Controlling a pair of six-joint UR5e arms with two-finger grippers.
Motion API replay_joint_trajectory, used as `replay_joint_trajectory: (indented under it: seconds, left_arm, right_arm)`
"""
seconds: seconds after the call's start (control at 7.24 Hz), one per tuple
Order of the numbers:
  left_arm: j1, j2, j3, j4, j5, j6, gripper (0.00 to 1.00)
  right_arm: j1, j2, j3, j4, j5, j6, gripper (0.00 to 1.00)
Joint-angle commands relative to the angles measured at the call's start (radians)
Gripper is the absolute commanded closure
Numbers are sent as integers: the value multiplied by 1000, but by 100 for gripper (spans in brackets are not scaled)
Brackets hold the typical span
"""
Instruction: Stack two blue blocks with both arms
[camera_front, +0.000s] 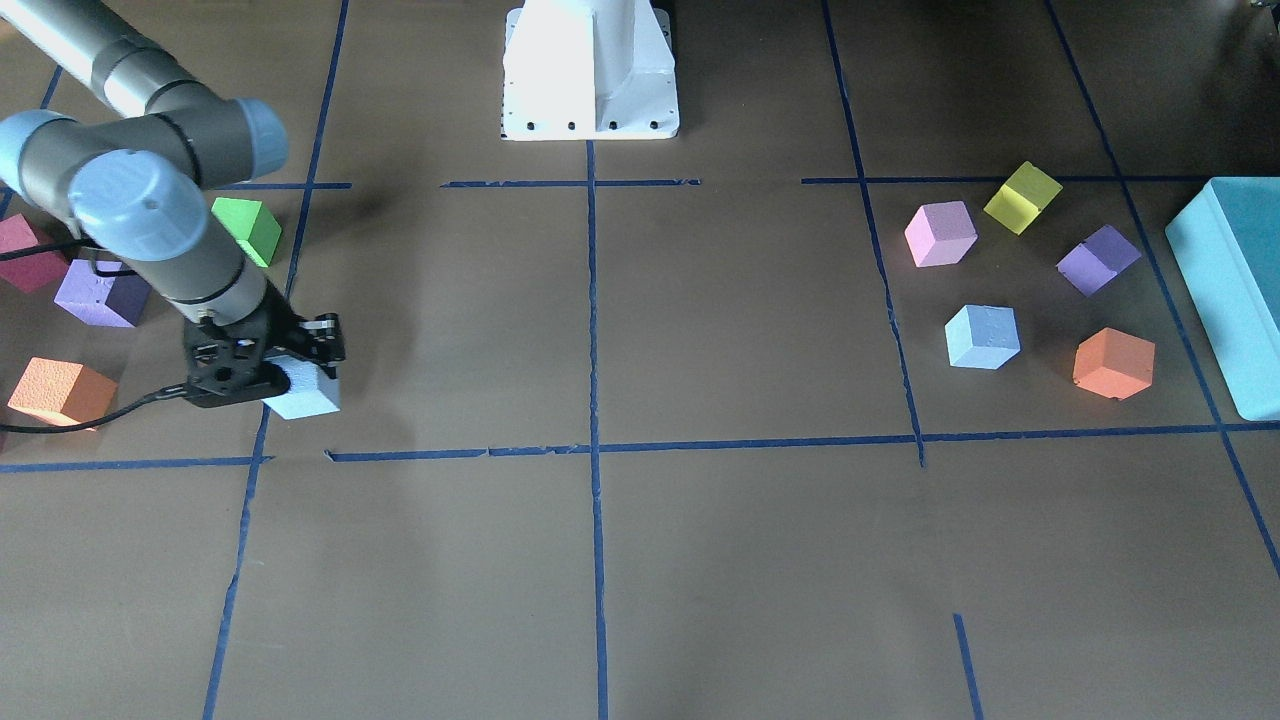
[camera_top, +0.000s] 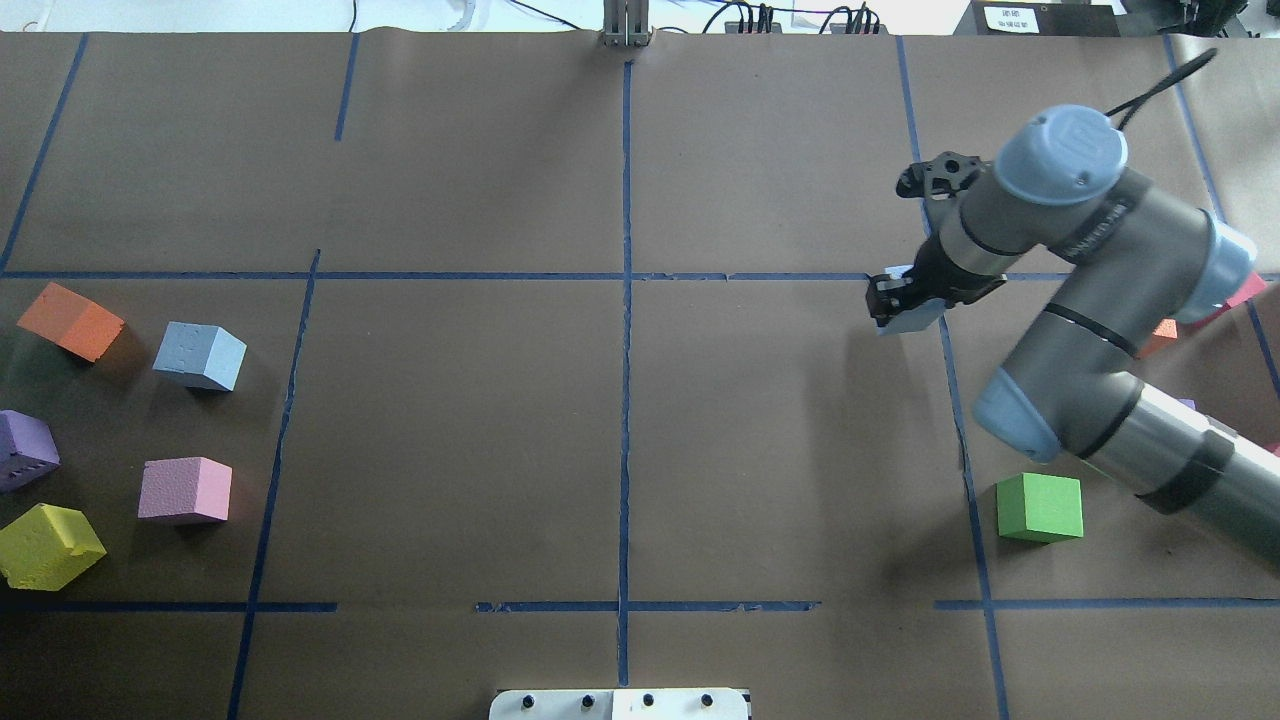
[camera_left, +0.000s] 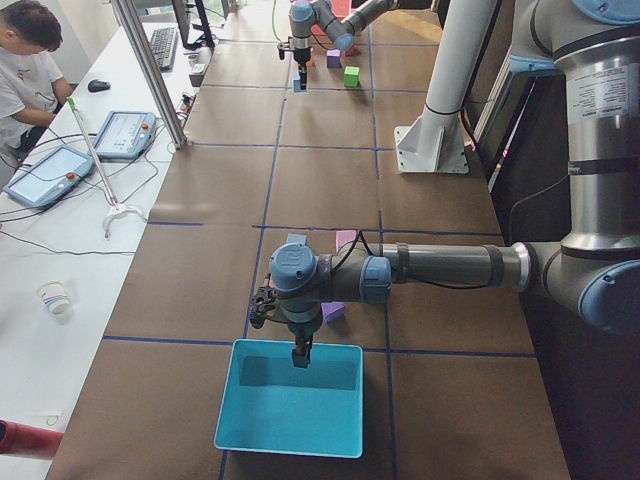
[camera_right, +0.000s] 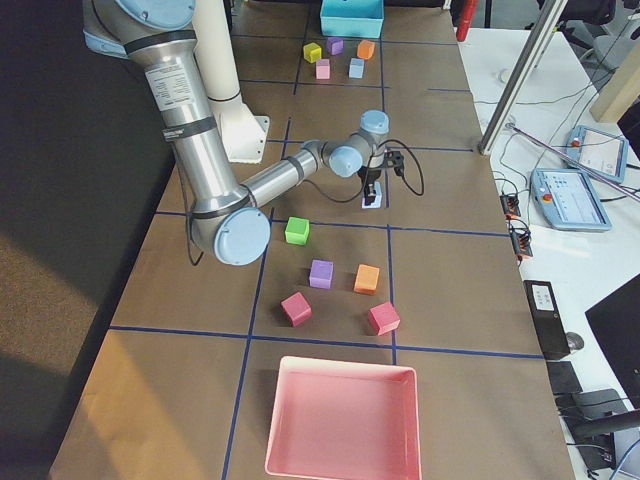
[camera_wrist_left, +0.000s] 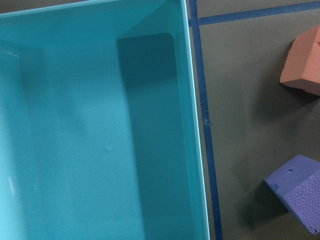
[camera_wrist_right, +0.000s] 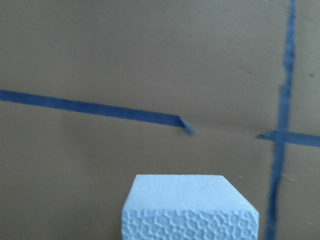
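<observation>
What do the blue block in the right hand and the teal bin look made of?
Held blue block: likely foam, matte, with a pebbled cell texture on its side. Teal bin: probably moulded plastic, smooth and faintly glossy, with rounded inner corners.

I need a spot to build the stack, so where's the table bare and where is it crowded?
The middle is bare: both sides of the centre tape line, from the loose blue block across to the right claw holding the other blue block. Crowded: the cube cluster beside the teal box, and the cubes around the green cube.
</observation>
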Motion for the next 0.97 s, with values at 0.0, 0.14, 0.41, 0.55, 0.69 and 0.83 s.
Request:
replay_joint_trajectory:
  seconds: [0.0, 0.14, 0.41, 0.55, 0.69, 0.83]
  left_arm:
    - [0, -1, -2, 0, 0, 0, 0]
    - [0, -1, -2, 0, 0, 0, 0]
    - [0, 1, -1, 2, 0, 0, 0]
    - [0, 1, 2, 2, 0, 0, 0]
    - [0, 1, 3, 2, 0, 0, 0]
    - [0, 1, 3, 2, 0, 0, 0]
  right_arm:
    - [-141, 323, -175, -103, -110, 277, 98]
    - [-195, 440, -289, -101, -162, 320, 98]
    - [-249, 487, -342, -55, -204, 354, 97]
    - [-261, 484, -350, -54, -231, 348, 96]
    - [-263, 483, -365, -47, -233, 343, 84]
    - [-265, 484, -371, -32, -233, 352, 38]
